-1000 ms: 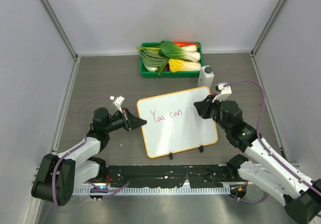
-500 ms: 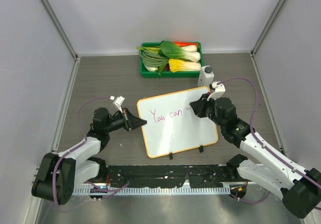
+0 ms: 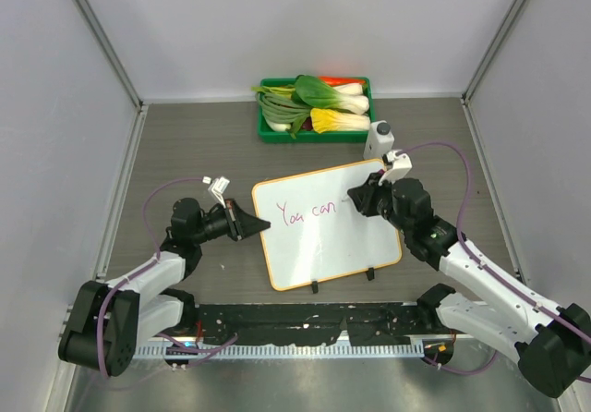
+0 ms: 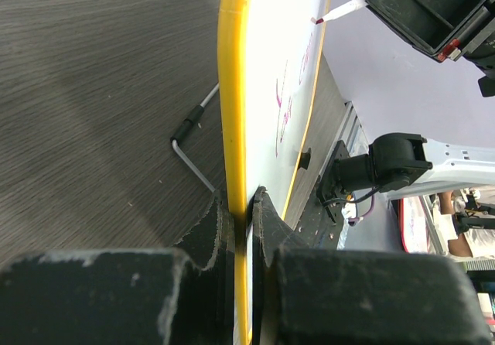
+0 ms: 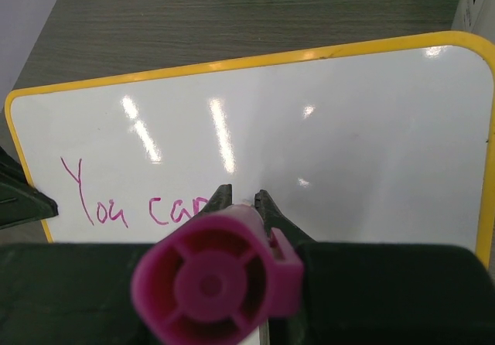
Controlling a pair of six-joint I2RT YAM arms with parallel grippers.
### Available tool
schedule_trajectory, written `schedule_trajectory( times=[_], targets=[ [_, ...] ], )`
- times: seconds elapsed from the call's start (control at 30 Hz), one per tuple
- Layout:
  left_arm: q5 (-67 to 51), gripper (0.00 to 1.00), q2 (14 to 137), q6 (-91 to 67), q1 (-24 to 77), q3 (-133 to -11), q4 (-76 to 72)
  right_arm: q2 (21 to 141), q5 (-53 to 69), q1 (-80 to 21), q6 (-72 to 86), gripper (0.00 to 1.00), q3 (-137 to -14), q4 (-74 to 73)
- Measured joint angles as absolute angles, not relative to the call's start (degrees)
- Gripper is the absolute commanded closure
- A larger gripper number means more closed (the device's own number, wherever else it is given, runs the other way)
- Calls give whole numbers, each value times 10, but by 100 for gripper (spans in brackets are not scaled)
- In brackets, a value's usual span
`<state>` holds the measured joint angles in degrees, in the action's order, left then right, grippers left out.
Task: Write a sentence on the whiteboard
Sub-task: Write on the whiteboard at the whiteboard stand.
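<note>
The whiteboard (image 3: 328, 232) with an orange-yellow rim lies mid-table, tilted. Pink handwriting on it reads "You can" (image 3: 308, 212); it also shows in the right wrist view (image 5: 131, 198). My left gripper (image 3: 260, 224) is shut on the board's left rim, seen edge-on in the left wrist view (image 4: 236, 167). My right gripper (image 3: 355, 199) is shut on a magenta-capped marker (image 5: 213, 283), its tip at the board just right of "can". The marker's white tip shows in the left wrist view (image 4: 336, 12).
A green tray (image 3: 266, 131) of leafy vegetables stands at the back centre. A small white bottle (image 3: 379, 139) stands off the board's far right corner. Two black clips (image 3: 342, 279) sit at the board's near edge. Grey walls close in both sides.
My right gripper has moved left and a little further over the board with the marker, toward the end of "can". The left arm and board have not moved.
</note>
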<state>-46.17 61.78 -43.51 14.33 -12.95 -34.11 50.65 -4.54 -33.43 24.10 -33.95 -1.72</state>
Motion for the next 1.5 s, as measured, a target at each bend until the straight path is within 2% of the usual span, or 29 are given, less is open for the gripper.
schedule_trajectory(
  times=[0.87,1.17,1.5],
  targets=[
    [-461,100,618,-435,143,-130,-341,485,-48,-337,248,99,-322,-45],
    [-462,100,618,-435,143,-130,-341,502,-81,-337,247,99,-346,-53],
    [-462,100,618,-435,143,-130,-341,516,-60,-337,251,99,-354,-39]
  ],
)
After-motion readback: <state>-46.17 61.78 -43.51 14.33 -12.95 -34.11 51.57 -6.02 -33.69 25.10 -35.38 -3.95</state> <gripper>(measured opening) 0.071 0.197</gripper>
